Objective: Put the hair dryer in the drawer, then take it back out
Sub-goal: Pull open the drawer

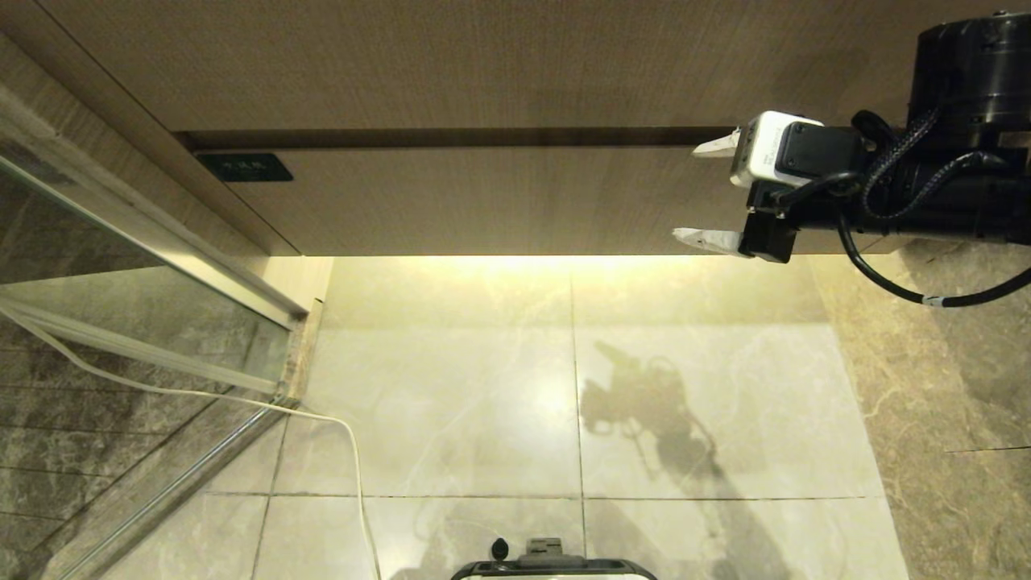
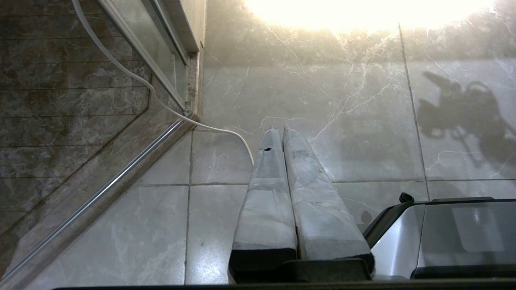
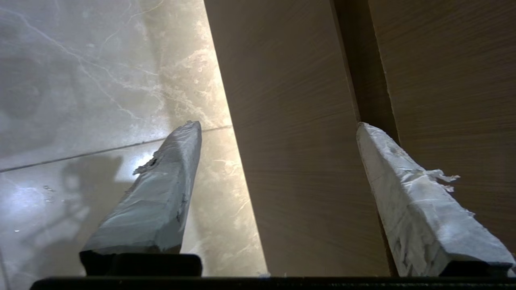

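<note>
The drawer (image 1: 483,201) shows as a wide wood-grain front with a small black label (image 1: 246,167) at its left end; it looks closed, with a dark slit along its top edge. My right gripper (image 1: 686,192) hangs open in front of the drawer's right part, pointing left along the front with nothing between its fingers. In the right wrist view the gripper (image 3: 277,125) frames the drawer front (image 3: 294,161), one finger over the floor and the other by the slit. The hair dryer is out of view. My left gripper (image 2: 281,131) is shut and parked low over the floor.
A taller wood-grain panel (image 1: 483,64) sits above the drawer. A glass shower door with a metal frame (image 1: 121,266) stands at the left. A white cord (image 1: 338,435) runs across the marble floor. My base (image 1: 556,568) shows at the bottom edge.
</note>
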Available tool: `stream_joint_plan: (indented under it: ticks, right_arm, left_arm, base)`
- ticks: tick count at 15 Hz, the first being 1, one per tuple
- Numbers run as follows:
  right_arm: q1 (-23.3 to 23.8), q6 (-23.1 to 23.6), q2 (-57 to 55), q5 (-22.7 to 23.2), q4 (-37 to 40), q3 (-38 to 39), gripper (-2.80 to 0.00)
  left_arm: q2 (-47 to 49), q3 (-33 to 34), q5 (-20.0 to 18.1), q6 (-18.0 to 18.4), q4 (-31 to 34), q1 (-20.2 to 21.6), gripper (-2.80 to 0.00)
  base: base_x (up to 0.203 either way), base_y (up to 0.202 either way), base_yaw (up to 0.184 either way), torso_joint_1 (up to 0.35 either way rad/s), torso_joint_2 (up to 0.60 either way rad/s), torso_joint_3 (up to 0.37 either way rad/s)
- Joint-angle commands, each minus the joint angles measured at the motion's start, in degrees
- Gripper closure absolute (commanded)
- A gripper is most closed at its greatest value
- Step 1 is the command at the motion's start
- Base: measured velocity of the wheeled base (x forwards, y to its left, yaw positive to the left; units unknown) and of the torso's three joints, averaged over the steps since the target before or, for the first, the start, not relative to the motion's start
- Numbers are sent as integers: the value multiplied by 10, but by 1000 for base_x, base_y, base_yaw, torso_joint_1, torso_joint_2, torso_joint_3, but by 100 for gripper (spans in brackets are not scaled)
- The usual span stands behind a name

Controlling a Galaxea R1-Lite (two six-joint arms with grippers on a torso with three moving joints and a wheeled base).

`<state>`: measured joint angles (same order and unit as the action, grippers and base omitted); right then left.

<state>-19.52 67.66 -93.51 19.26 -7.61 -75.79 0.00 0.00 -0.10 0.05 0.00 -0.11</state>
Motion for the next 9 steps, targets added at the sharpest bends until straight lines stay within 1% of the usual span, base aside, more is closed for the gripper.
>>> stream_joint_plan:
  ticks: [1, 4, 6, 8, 9]
  right_arm:
    - [14, 18, -3, 16, -16, 13, -280]
    - [29, 39, -18, 18, -8, 1, -280]
    - [30, 38, -31, 6, 10, -14, -280]
    - [28, 36, -56, -50, 32, -57, -280]
    - [27, 35, -67, -68, 45, -77, -280]
  left_arm:
    - [0, 1, 0, 0, 0, 0, 0]
    - [0, 1, 0, 0, 0, 0, 0]
    - [0, 1, 0, 0, 0, 0, 0]
    - [0, 1, 0, 0, 0, 0, 0]
    - [0, 1, 0, 0, 0, 0, 0]
  base:
    - [0, 0, 0, 0, 0, 0]
    - [0, 0, 0, 0, 0, 0]
    - [0, 0, 0, 0, 0, 0]
    - [0, 0, 0, 0, 0, 0]
    - [0, 0, 0, 0, 0, 0]
